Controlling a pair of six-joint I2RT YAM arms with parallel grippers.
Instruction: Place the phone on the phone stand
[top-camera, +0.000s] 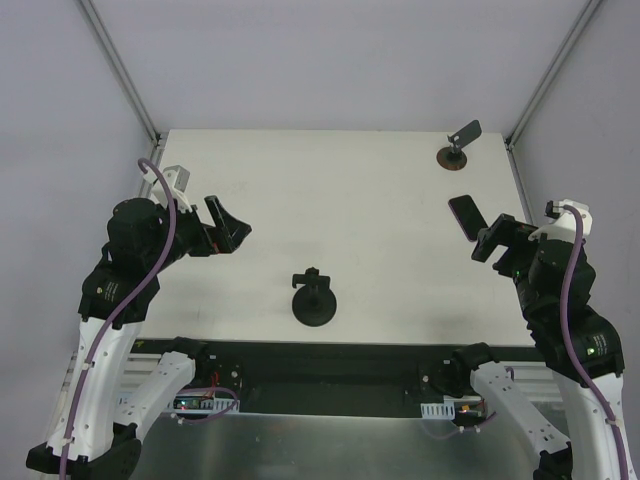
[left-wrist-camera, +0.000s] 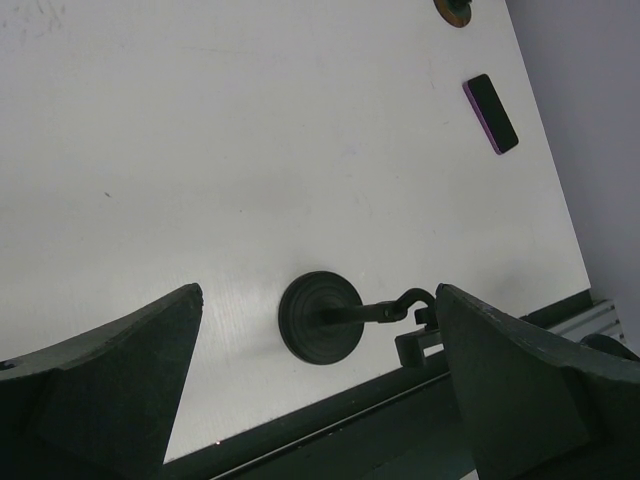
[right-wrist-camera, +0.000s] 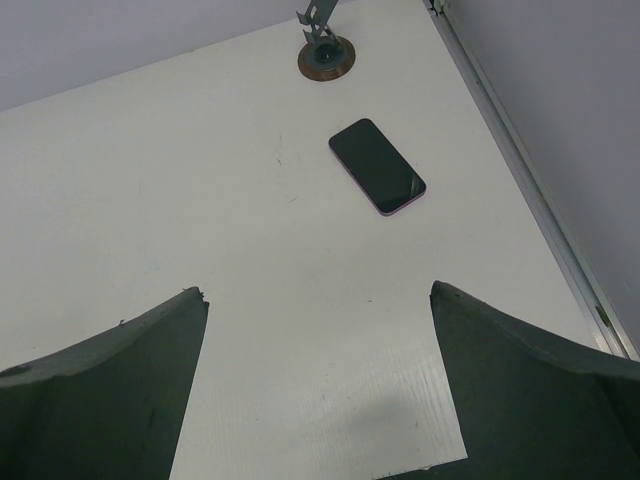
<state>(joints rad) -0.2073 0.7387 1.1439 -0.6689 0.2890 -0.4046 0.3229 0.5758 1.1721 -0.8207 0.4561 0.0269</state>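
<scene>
Top, left-wrist and right-wrist views of a task that is only beginning, as far as the pictures allow a judgement. The phone (right-wrist-camera: 377, 166) is lying flat and screen-up on the right side of the counter (top-camera: 350, 200), touching nothing; it is the only phone showing, and its rim is reading pinkish-purple. The phone stand (top-camera: 314, 297), all black with a round disc base, is standing near the middle of the counter's near edge, well apart from the phone, and its clamp head is carrying nothing. The left pincer (top-camera: 228, 222) is hovering over the left side of the counter with its jaws spread wide and nothing between them. The right pincer (top-camera: 492, 238) is hanging just short of the phone, equally wide and equally empty. A second stand (right-wrist-camera: 325, 55), brown-based with a grey plate, is sitting at the far right corner beyond the phone. Everything is therefore remaining to be done: the grasp, the carry across to the black stand, and the seating. No brand, label or writing is readable; the phone's screen is showing dark.
</scene>
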